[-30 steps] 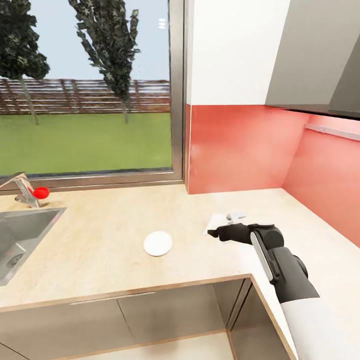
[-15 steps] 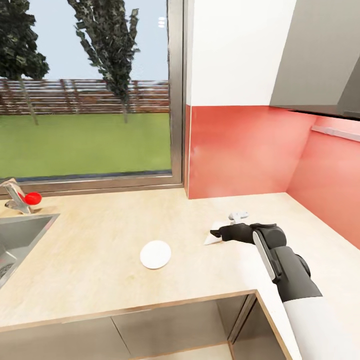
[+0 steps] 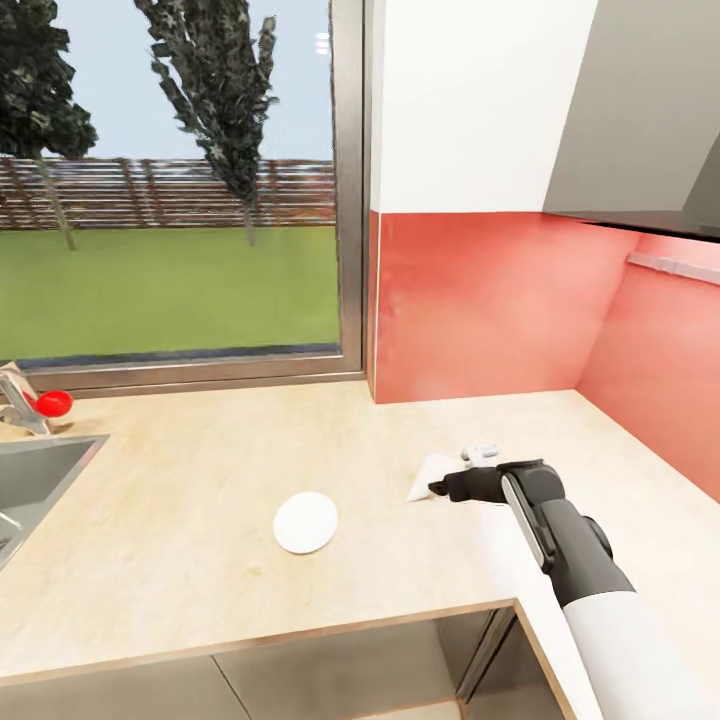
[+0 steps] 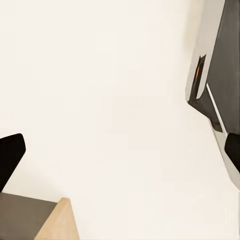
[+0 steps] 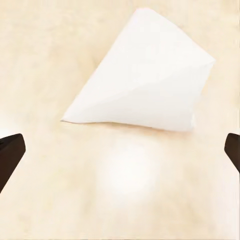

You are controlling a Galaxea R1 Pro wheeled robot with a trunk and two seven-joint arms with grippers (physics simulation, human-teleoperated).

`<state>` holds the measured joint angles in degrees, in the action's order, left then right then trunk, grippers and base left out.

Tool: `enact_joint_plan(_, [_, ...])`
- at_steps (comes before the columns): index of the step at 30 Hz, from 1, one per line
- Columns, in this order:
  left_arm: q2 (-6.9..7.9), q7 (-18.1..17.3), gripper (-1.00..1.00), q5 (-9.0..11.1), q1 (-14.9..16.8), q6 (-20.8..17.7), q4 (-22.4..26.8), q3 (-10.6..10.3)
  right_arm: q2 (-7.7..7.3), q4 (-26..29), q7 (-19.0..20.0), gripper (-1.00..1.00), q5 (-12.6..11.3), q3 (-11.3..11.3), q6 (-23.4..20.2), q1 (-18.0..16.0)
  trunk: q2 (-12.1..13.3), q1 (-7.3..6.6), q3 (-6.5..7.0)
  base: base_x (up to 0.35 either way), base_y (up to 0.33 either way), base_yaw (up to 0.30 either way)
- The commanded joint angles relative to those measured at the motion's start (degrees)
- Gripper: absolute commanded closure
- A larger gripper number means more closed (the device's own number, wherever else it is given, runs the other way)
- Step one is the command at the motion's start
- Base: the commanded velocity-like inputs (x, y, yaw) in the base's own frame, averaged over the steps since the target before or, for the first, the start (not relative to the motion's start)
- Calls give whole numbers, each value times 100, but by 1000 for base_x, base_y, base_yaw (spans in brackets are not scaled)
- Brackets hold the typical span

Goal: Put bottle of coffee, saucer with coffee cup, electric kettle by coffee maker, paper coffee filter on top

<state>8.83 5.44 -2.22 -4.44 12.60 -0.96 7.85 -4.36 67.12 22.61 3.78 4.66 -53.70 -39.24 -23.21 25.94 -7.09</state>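
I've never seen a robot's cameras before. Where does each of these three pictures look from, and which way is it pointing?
Head view: from the robot's head, down over the countertop, saucer and its own right arm.
Left wrist view: on the left arm, facing a pale surface; dark fingertips at the edges.
Right wrist view: on the right arm, facing the countertop; fingertips wide apart.
Shared: head and right wrist views both show the paper filter.

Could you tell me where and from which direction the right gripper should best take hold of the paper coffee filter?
The paper coffee filter lies flat on the countertop, so probably come from above with the right gripper and pinch a raised fold or edge rather than its flat face.
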Motion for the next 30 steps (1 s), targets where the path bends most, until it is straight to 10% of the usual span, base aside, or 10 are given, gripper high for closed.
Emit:
enact_joint_plan(1, [-3,10,-100,-24,4,32,-10,35,-4,-5,33,-100,45,12,-18,-5,-11,6,-10,260,0,0])
enact_joint_plan(30, [-9,10,-100,-24,4,32,-13,34,-12,-27,42,-100,56,7,-1,-5,-11,6,-10,71,0,0])
